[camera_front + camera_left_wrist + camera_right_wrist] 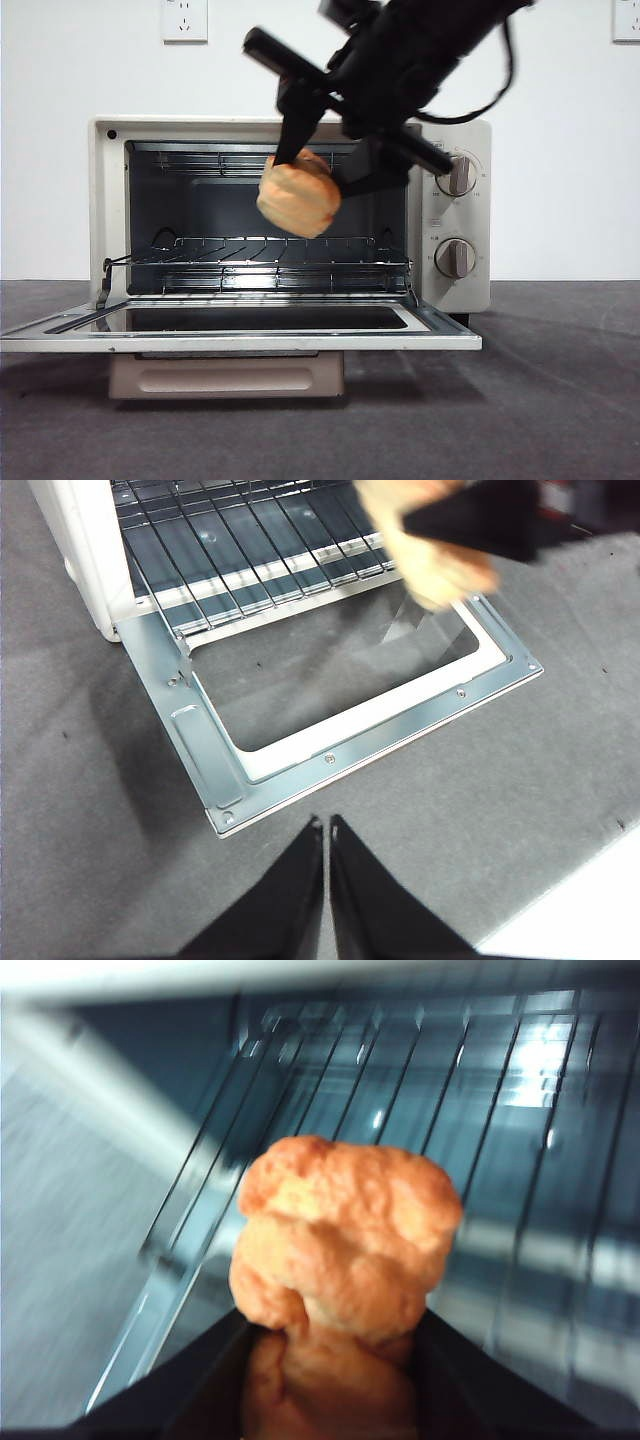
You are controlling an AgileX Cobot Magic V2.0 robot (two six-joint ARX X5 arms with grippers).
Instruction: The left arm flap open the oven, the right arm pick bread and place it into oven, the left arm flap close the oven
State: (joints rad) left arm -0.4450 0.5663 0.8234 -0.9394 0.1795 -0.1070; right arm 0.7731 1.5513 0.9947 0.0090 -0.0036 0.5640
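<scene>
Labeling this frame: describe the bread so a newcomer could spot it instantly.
Find the cream-white toaster oven with its door folded down flat. In front of its open cavity, above the wire rack, the right gripper holds the bread in mid-air. It is the only orange, lumpy, rounded thing among white, black and metal parts.

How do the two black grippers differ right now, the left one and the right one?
The right gripper is shut on the golden-orange lumpy bread; the left gripper holds nothing, jaws together. The right gripper hangs in front of the cream-white oven's open cavity, above the wire rack; the left gripper hovers over the grey table, outside the lowered door. Both have two black jaws.
</scene>
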